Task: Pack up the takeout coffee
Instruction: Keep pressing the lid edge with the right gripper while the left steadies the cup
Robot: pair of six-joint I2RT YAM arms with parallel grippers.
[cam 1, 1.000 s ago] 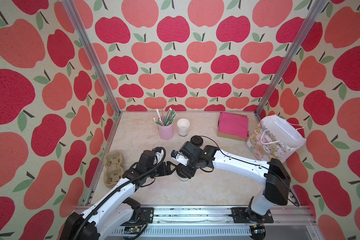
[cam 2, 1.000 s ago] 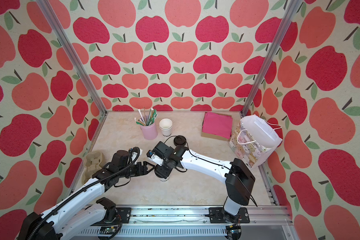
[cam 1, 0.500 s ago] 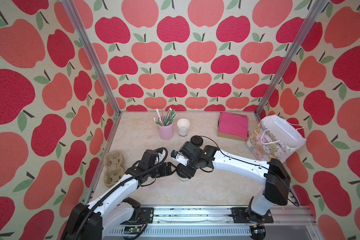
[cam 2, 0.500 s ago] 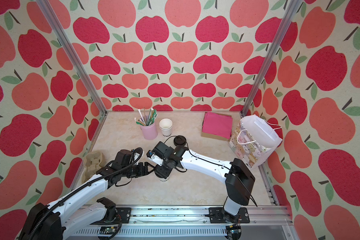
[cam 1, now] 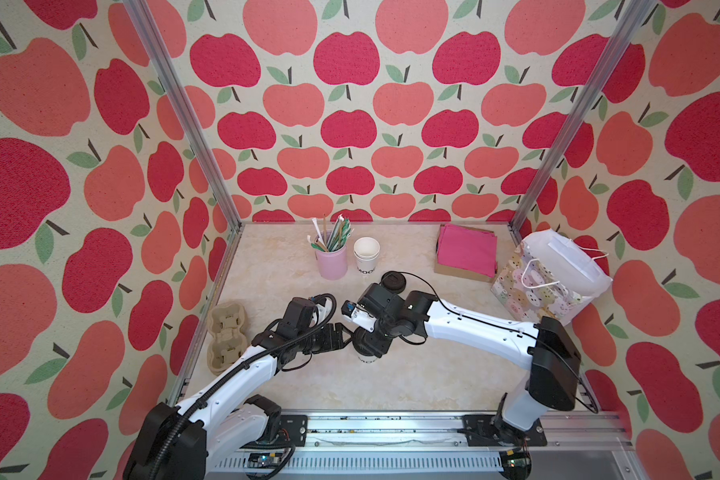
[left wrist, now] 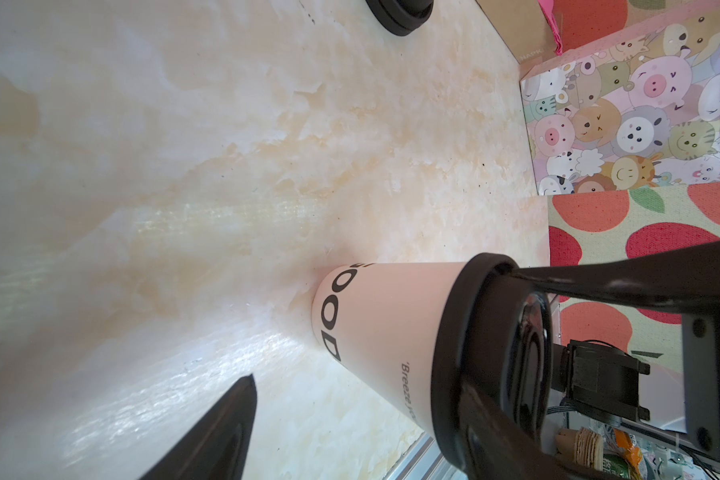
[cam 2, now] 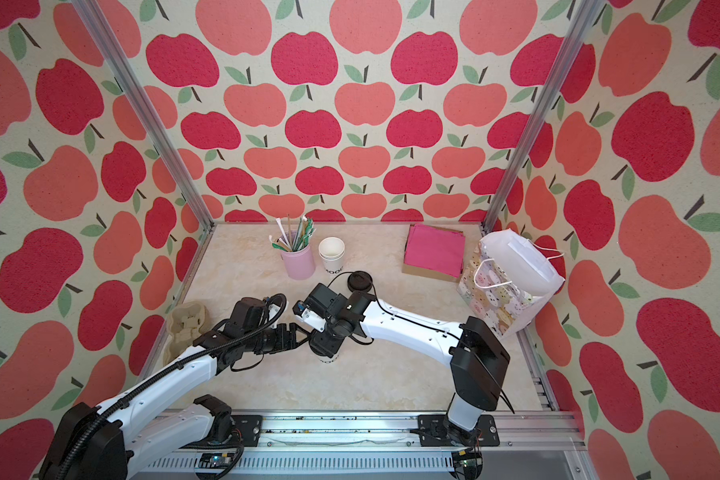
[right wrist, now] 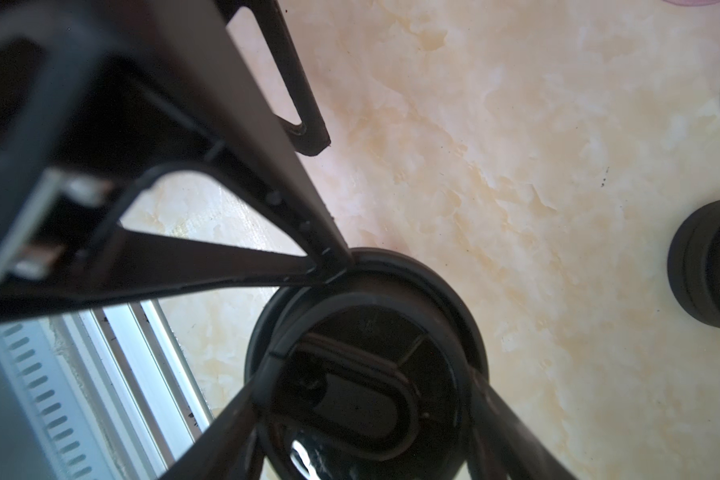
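- White paper cup [cam 1: 366, 358] stands upright on the table [cam 1: 391, 386], near the middle and towards the near edge. In both top views only its lettered base shows, because my right gripper [cam 1: 368, 338] is set over it from above.
- My left gripper [cam 1: 344, 334] hovers just left of the cup, jaws apart and holding nothing. Farther back are a spare lid [cam 1: 393, 282], the stack of cups [cam 1: 366, 253] and the pink cup of straws [cam 1: 331, 259]. The gift bag [cam 1: 537, 291] is at the far right and the pulp carrier [cam 1: 225, 336] at the left.
- From the left wrist, the black lid [left wrist: 474, 332] is on the cup's mouth, and a finger [left wrist: 599, 286] of my right gripper meets its rim. I can't tell whether the lid is snapped home all round.
- From the right wrist, my right fingers stand on either side of the lid, grasping it by the rim. One left finger [right wrist: 300, 208] ends right at the lid's edge. Whether it touches, I can't tell.
- I take the step in hand to be seating the lid. To do it well, I'd close my left jaws lightly on the cup's wall below the lid, since paper will likely buckle under a hard squeeze. Then I'd press straight down with the right so the rim catches evenly. A slanted push could tip the cup or leave one side unseated.
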